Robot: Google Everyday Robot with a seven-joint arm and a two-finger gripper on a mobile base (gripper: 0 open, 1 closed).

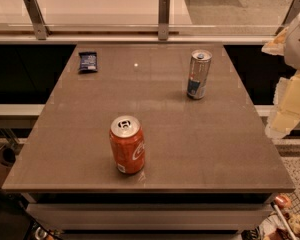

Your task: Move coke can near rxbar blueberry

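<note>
Coke can [127, 145]: standing upright towards the near edge of the table [200, 154], a little left of centre, silver top up, nothing touching it.
Blueberry bar [88, 61]: lying flat at the far left corner, well apart from the coke can, so looking at a long run away and to the left.
Gripper [286, 109]: hanging off the right side of the table, above its edge, well apart from the coke can and even further from the bar.
Grip: impossible to tell whether released or clenched; carrying none of the table's things, at any rate.
Silver-and-blue can [198, 74]: standing upright on the far right, well off the line between coke can and bar, so probably not getting in the way.
Stage: judging the pick-up as not yet begun, with a reach in from the right looking likely.
Cut off: most of the gripper and its arm running out past the right edge.
Hard to read: the bar's lettering too small; a small pale dot on the far tabletop, possibly glare.
</note>
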